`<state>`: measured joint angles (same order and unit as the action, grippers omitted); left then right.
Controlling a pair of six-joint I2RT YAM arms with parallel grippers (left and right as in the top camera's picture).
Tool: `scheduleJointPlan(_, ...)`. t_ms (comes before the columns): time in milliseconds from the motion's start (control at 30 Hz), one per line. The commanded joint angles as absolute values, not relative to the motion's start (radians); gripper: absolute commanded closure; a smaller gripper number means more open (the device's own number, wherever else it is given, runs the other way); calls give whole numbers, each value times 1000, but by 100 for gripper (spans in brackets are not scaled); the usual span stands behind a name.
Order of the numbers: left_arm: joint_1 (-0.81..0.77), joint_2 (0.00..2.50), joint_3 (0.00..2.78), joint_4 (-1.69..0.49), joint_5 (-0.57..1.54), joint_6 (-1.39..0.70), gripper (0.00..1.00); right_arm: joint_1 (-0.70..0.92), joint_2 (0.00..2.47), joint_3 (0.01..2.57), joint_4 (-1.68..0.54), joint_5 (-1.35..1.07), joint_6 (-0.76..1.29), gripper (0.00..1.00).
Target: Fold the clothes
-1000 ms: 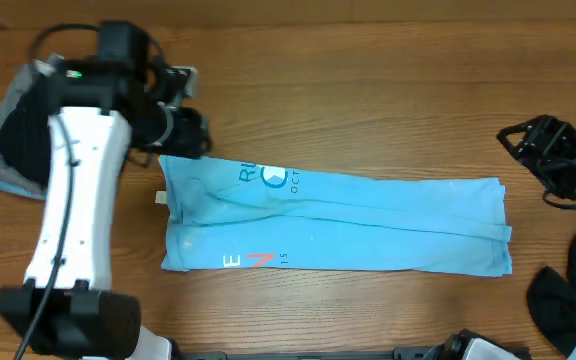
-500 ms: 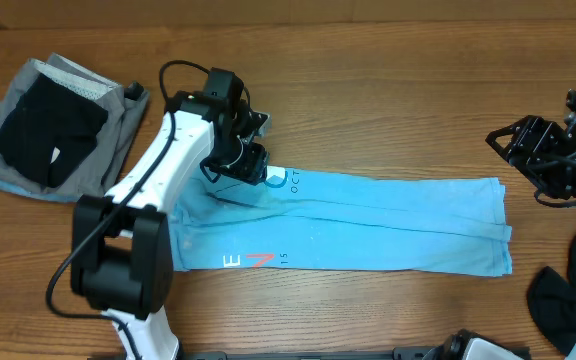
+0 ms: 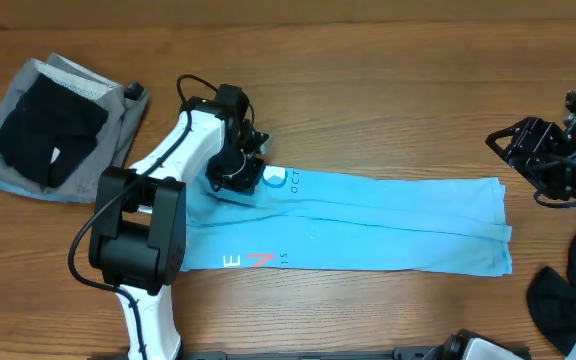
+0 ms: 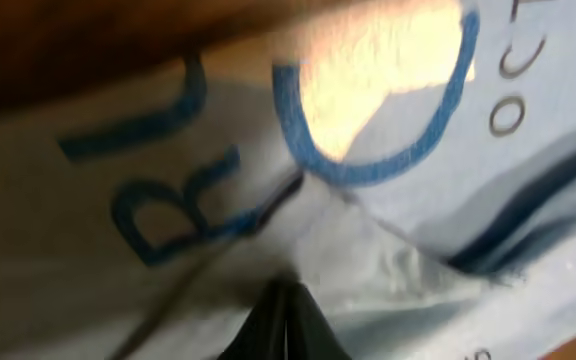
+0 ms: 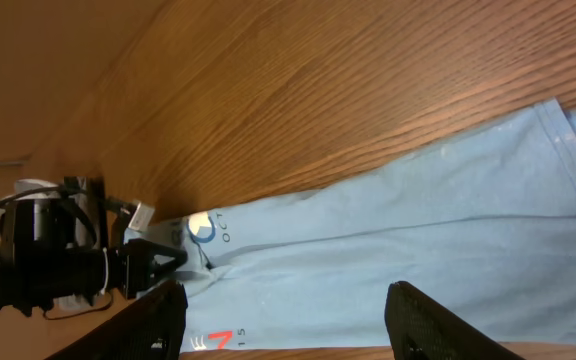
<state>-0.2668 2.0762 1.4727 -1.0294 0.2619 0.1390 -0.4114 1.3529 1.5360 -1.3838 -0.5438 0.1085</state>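
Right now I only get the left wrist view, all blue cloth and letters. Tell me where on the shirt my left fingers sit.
Observer: The left fingers are shut on the cloth just in from the far long edge of the light-blue T-shirt, near its left end, beside the circle print.
Operator: Give me the shirt's shape.
Observer: It lies folded into one long strip running left to right across the table.
Operator: Report the right arm.
Observer: The right fingers are open, off the cloth, beyond the strip's right end.
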Motion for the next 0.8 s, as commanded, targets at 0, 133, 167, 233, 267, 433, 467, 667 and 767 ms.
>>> scheduleJointPlan(0,-268,2079,1512,-1100,285,150,96,-407,1347,1531,-1382,-544,108,32)
scheduleJointPlan(133,-268,2078,1573,-1187,300,153,96,-407,1347,1531,-1382,-544,108,32)
scheduleJointPlan(167,-268,2078,1583,-1188,283,154,96,-407,1347,1531,-1382,-544,108,32)
scheduleJointPlan(233,-268,2078,1588,-1154,252,154,73,-407,1347,1531,-1382,-544,108,32)
scheduleJointPlan(267,-268,2078,1587,-1127,247,154,62,-407,1347,1531,-1382,-544,108,32)
scheduleJointPlan(433,-269,2117,1576,-1056,247,155,39,-407,1347,1531,-1381,-543,108,32)
scheduleJointPlan(467,-269,2129,1575,-1049,247,157,39,-407,1347,1531,-1381,-543,108,32)
scheduleJointPlan(667,-269,2212,1575,-1054,264,158,58,-407,1347,1531,-1382,-543,108,34)
scheduleJointPlan(767,-269,2214,1575,-1073,294,162,69,-407,1347,1531,-1381,-543,108,34)
